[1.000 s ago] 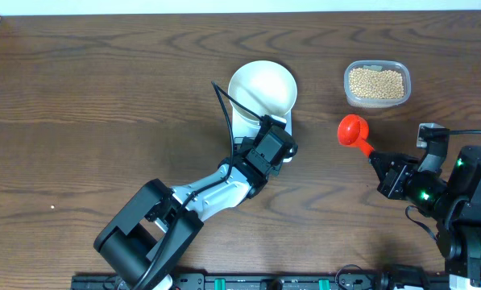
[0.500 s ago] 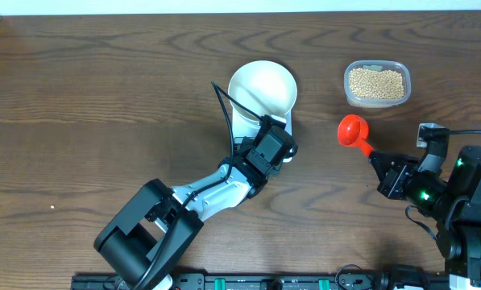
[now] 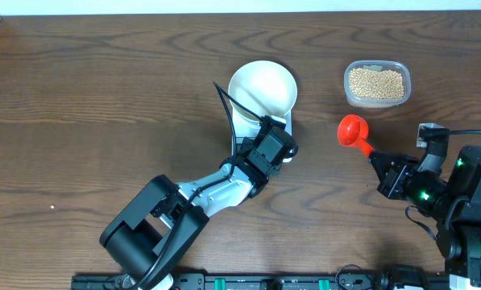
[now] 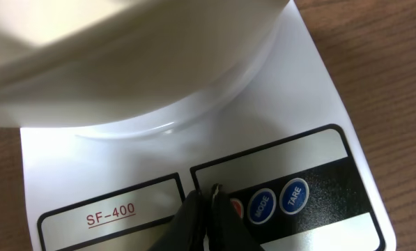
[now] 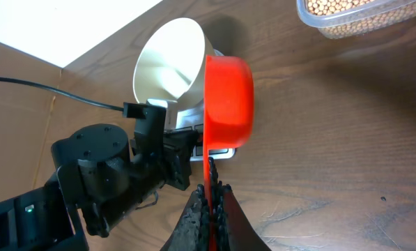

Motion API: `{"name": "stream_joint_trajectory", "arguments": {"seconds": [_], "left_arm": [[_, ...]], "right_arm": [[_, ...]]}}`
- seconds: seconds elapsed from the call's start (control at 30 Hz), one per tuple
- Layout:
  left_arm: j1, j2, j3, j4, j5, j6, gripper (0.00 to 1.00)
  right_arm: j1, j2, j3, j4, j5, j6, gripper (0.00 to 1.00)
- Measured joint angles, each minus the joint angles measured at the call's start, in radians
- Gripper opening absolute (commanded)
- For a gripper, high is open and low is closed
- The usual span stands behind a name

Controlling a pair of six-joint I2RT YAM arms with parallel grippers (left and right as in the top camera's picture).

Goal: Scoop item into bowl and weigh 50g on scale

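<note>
The white bowl [image 3: 262, 89] stands empty on the white scale [image 3: 256, 127]; both also show in the left wrist view, bowl [image 4: 110, 63] and scale [image 4: 312, 90]. My left gripper [image 4: 209, 192] is shut, its tips down on the scale's panel at the red button [image 4: 234, 208], beside the blue MODE and TARE buttons. It shows overhead too [image 3: 274, 147]. My right gripper [image 5: 209, 187] is shut on the handle of a red scoop [image 5: 228, 101], also seen overhead [image 3: 354, 131], held empty above the table. The tan beans [image 3: 376, 83] lie in a clear tub.
The clear plastic tub [image 3: 377, 100] stands at the back right, right of the bowl; it shows at the top of the right wrist view [image 5: 361, 24]. The left arm's cable loops beside the bowl.
</note>
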Motion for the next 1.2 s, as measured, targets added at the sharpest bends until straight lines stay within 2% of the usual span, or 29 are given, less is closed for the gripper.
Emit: {"name": "stream_joint_trajectory", "arguments": {"seconds": [1.2], "left_arm": [[0.005, 0.003, 0.004, -0.003, 0.030, 0.000, 0.08]], "right_arm": [[0.000, 0.000, 0.000, 0.003, 0.000, 0.000, 0.01]]}}
